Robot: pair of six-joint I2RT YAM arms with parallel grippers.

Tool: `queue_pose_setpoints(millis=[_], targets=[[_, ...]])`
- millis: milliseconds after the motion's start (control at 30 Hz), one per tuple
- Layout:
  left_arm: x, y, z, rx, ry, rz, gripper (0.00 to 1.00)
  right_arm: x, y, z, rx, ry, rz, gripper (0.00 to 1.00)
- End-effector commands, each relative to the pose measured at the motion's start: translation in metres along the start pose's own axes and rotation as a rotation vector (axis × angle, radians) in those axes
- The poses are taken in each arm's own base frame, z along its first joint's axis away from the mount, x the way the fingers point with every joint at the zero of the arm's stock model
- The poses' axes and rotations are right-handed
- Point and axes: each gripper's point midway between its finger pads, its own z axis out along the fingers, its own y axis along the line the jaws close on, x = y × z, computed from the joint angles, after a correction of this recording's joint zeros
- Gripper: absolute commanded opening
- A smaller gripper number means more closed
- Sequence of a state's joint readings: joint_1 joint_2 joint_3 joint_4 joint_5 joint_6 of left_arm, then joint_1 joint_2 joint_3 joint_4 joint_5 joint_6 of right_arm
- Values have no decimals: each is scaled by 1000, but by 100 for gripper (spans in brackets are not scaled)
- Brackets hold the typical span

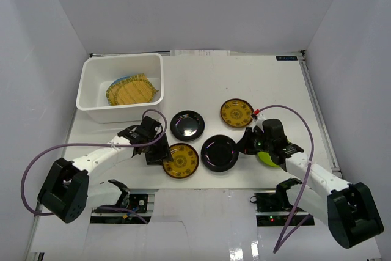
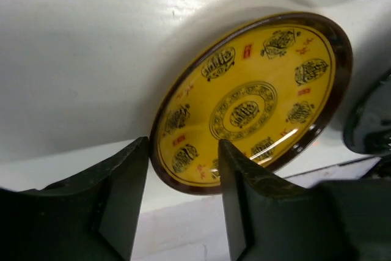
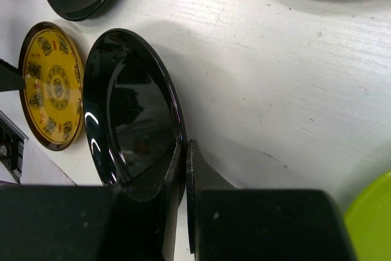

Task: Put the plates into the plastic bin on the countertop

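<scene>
My left gripper (image 1: 162, 151) is open and straddles the near-left rim of a gold-patterned plate (image 1: 181, 160), one finger (image 2: 244, 194) over the plate (image 2: 250, 102), the other beside it. My right gripper (image 1: 244, 145) is shut on the right rim of a glossy black plate (image 1: 220, 153); the fingers (image 3: 201, 212) pinch its edge (image 3: 131, 114). A second black plate (image 1: 187, 125) and a second gold plate (image 1: 237, 112) lie on the countertop (image 1: 275, 90). A lime green plate (image 1: 267, 159) lies under my right wrist. The white bin (image 1: 91, 99) holds tan woven trays (image 1: 131, 91) over a light blue plate (image 1: 117, 81).
The bin stands at the table's far left corner, against the left wall. The four black and gold plates sit close together in the near middle. The table's near edge (image 1: 201, 189) runs just in front of the near gold plate. White walls close in three sides.
</scene>
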State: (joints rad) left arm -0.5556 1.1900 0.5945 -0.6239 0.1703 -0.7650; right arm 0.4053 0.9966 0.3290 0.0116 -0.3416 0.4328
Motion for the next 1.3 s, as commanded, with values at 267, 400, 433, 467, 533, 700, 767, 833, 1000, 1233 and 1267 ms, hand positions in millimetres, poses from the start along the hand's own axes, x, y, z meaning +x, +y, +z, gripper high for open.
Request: queue_pose_setpoints(millis=[267,400,433,467,533,700,767,833,1000,1233,1267], targets=[[-12,13,16,-60,-88,29,9,-42,47,-29,-126,-102,-56,8],[-14,-4,0,36,-114,59,0,-50,58,-36,-163,-123,-59,8],[-15,-9,-7,59,-123,75,0,-51,62,-38,-179,-122,-60,8],[-16,-18,-16,99,-131,86,0,-56,68,-43,-195,-141,-62,8],[-27,-40,-48,189,-204,114,0,-61,75,-49,-215,-156,-65,8],[-55,-71,-119,242,-341,100,0,-88,106,-84,-296,-259,-97,8],[-70,-86,-147,267,-402,101,0,-91,116,-96,-322,-277,-115,8],[-84,-91,-163,255,-459,97,0,-97,128,-109,-354,-291,-142,8],[-146,-99,-220,175,-721,88,0,-101,141,-123,-393,-312,-172,8],[-257,-16,-244,25,-960,-84,0,-106,132,-111,-353,-292,-160,8],[-262,-10,-238,55,-931,-90,0,-110,131,-111,-341,-305,-171,8]])
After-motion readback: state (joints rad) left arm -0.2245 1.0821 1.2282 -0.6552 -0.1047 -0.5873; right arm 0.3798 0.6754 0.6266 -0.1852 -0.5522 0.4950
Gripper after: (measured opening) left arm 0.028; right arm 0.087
